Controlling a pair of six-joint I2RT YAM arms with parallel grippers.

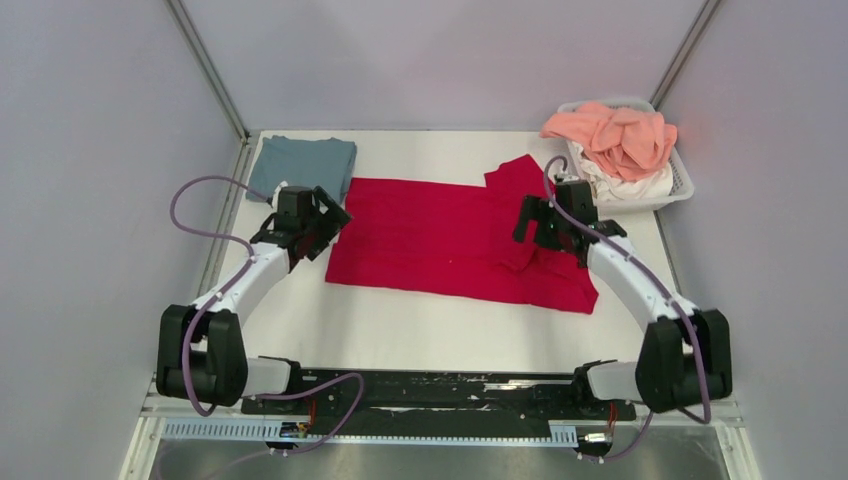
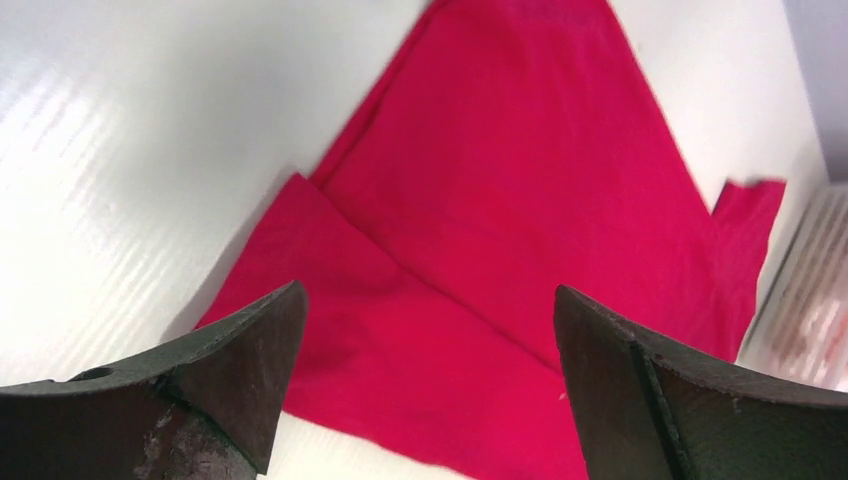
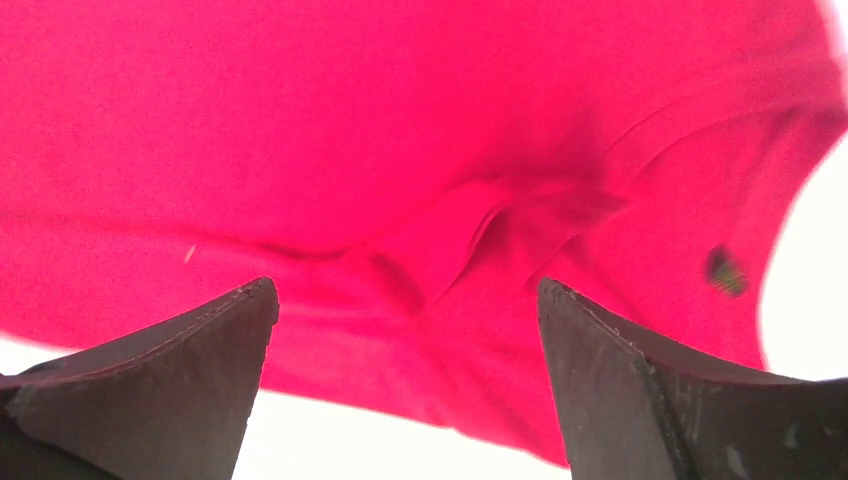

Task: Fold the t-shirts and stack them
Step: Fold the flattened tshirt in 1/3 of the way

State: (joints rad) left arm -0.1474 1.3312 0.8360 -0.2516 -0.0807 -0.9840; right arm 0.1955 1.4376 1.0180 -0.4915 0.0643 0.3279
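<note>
Crimson red cotton t-shirt [image 1: 430,240] lies spread across the middle of the white table [image 1: 420,330]. It runs left to right, and one short sleeve [image 1: 515,172] sticks out at its far right edge. It looks only partly folded: the body makes a rough rectangle, but a rumpled ridge [image 3: 480,240] bunches the cloth near its right end.

One dusty blue-grey t-shirt [image 1: 303,165] sits as a folded square at the far left corner of the table, just beside the red one. I judge that to be the start of the stack. A salmon pink t-shirt [image 1: 615,132] and a white t-shirt [image 1: 640,185] lie heaped, unfolded, in the white slatted plastic basket [image 1: 682,178] at the far right. So roughly one garment is done, one is in hand, and at least two are left.

The left gripper [image 1: 328,222] hangs over the red shirt's left edge with its fingers [image 2: 240,350] spread wide and holding nothing. The right gripper [image 1: 527,228] hovers above the rumpled right part, its fingers [image 3: 200,350] likewise apart and empty.

Little stands in the way. The loose sleeve and the ridge probably need tucking or smoothing before a clean fold. The basket stands close to the right arm's reach, and the folded blue-grey shirt lies near the left gripper, so a wide sweep there could disturb it.
</note>
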